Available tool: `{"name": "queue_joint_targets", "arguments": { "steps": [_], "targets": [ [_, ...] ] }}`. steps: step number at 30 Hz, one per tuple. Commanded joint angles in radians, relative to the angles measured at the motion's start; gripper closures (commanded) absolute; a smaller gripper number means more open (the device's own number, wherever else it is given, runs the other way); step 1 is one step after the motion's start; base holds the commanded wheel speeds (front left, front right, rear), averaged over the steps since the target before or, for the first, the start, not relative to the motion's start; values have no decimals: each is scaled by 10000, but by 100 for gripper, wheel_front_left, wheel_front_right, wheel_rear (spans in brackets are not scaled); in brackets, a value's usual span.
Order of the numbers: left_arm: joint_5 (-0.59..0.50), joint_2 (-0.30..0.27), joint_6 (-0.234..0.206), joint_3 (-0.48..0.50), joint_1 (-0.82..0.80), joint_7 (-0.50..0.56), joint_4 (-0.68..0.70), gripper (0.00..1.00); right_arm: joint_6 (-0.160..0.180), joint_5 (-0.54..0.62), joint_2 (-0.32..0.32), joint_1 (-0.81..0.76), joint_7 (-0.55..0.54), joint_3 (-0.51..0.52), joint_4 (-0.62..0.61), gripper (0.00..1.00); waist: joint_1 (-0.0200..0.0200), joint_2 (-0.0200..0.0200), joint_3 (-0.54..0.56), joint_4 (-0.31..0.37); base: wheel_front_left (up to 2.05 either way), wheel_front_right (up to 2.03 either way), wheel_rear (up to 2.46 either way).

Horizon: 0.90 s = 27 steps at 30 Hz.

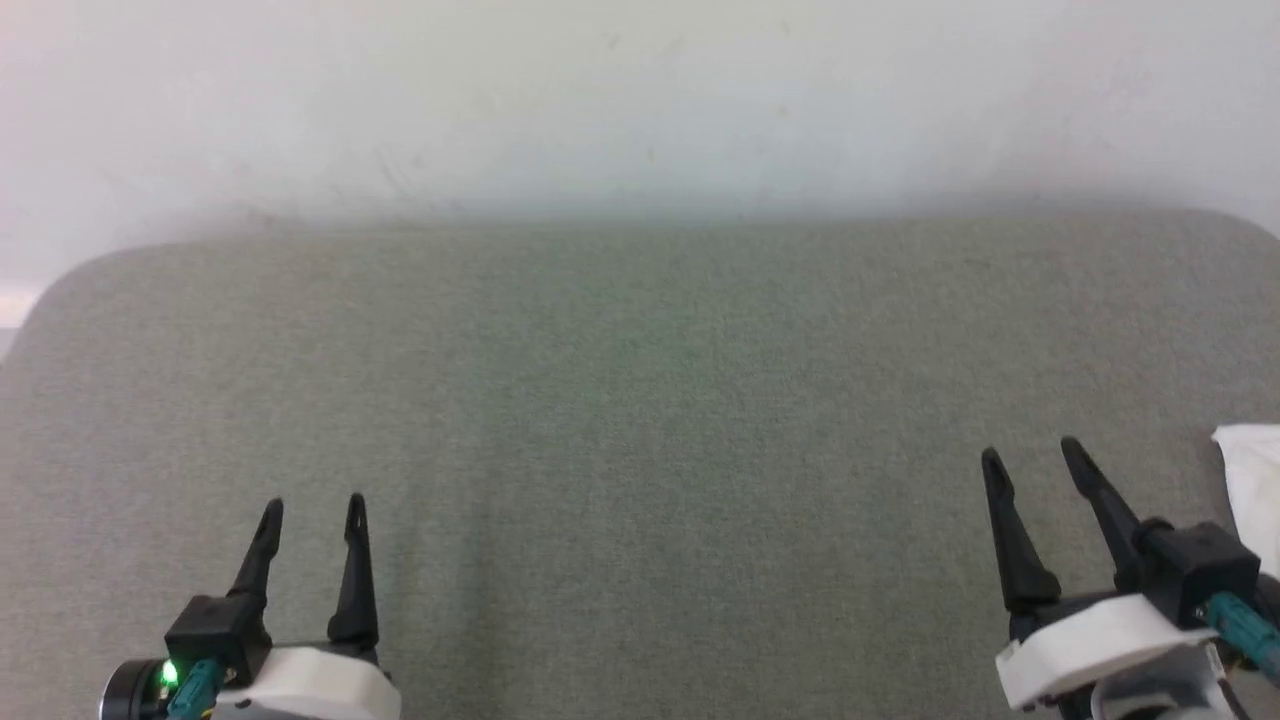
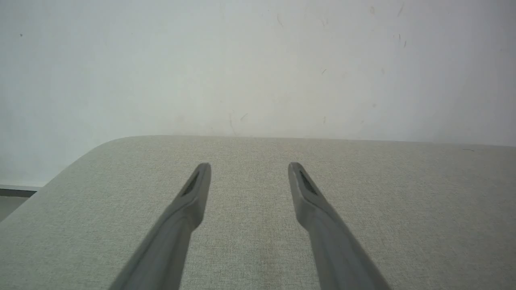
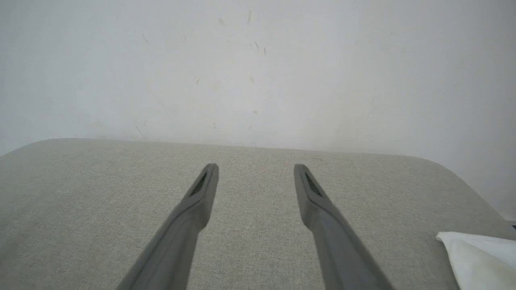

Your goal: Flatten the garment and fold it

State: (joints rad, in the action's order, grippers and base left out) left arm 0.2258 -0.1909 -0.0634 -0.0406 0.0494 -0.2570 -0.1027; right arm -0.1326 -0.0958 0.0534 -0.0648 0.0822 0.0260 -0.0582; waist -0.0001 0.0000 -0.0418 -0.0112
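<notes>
Grey-green fabric surface (image 1: 640,400), rounded far corners, scuffed white wall (image 1: 640,100) behind. Both empty, spread wide: left gripper (image 1: 312,510), right gripper (image 1: 1035,455). White garment (image 1: 1255,480) at surface's right edge; right wrist view catches it too.

Left gripper (image 1: 312,510) low at left, fingers apart, pointing forward, holding nothing. Right gripper (image 1: 1033,455) low at right, fingers apart, tilted slightly leftward, holding nothing. White wrists below both.
</notes>
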Motion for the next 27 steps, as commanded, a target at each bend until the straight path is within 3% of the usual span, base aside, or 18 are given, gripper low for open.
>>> {"name": "queue_joint_targets", "arguments": {
  "steps": [1, 15, 16, 27],
  "targets": [
    [-79, -85, -18, 23, 141, -39, -72, 0, 19, 31, -21, -227, -69, 7, -120, 0, 1, 0, 292, -241, 0, 0, 0],
    [48, -116, 219, -299, 390, -14, -751, 0, 19, -249, -30, -902, -428, -42, -243, 0, 1, 0, 724, -232, 0, 0, 0],
    [47, -87, 198, -287, 316, 3, -747, 100, 0, -203, 0, -831, -416, -31, -203, 100, 1, 0, 718, -233, 0, 0, 0],
    [-111, 24, 229, -239, 259, 188, -636, 100, 1, -119, 3, -730, -460, -43, -143, 100, 1, 0, 706, -209, 0, 0, 0]
  ]
}}
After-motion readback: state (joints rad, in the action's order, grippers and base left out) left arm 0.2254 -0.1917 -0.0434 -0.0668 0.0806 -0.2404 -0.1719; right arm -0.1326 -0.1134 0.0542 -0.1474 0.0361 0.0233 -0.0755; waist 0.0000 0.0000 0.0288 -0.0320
